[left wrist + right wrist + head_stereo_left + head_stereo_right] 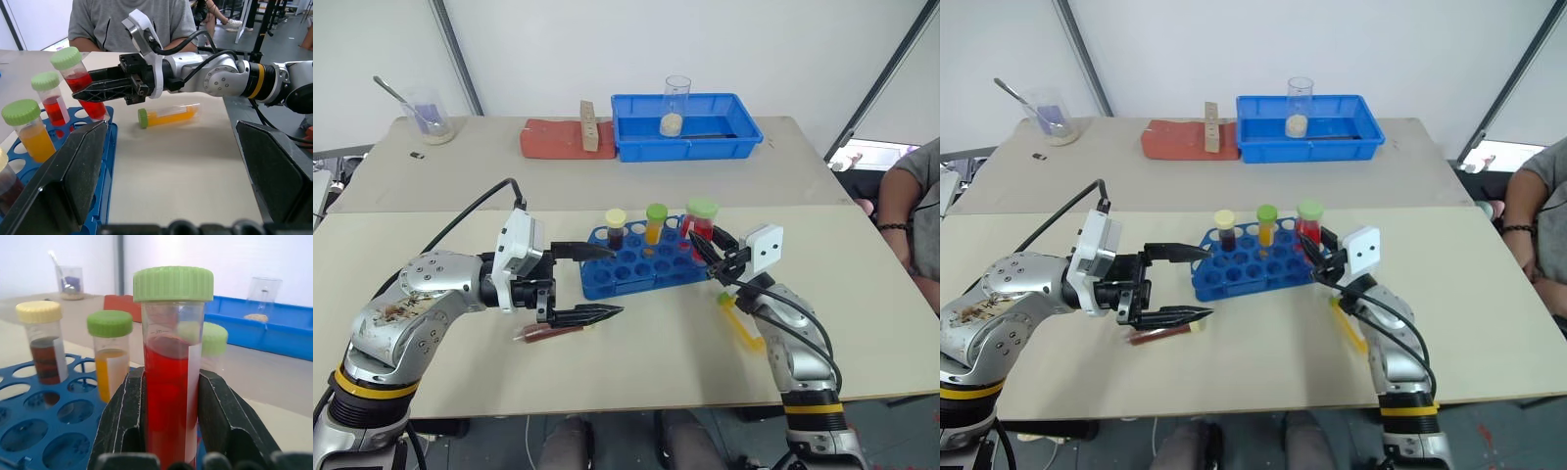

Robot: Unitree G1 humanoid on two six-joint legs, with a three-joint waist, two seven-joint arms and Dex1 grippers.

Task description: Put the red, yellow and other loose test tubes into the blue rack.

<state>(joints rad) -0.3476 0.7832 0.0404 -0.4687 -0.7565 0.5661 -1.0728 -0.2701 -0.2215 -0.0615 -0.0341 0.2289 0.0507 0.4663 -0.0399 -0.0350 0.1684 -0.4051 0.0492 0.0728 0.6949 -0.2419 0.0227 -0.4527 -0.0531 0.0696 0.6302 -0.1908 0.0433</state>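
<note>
Nearest to me, at about seven o'clock on the tabletop (pixel 862 323), lies the dark red-brown tube (pixel 551 332) on its side, its long axis running from nine to three o'clock. My left fingers (pixel 599 283) stand wide open and hold nothing; the lower one hangs just above this tube, so my left arm is clearly the nearer one for it.

At about five o'clock lies the yellow-orange tube (pixel 167 115), also on its side, its green cap toward the blue rack (pixel 641 265), just beside my right forearm. I judge this one is for the right arm later.

My right fingers (pixel 171 423) are closed on the red tube (pixel 171 396) with the green cap, holding it nearly upright, leaning a little, at the three o'clock end of the rack. Its bottom seems to be over or already inside a hole, but I cannot tell which. The coming move turns on this: the tube's long axis must stand straight above the hole before I let it sink.

In the rack stand already three other capped tubes: dark, orange, and red. I see fine marks on the red tube's wall, but I cannot read them.
</note>
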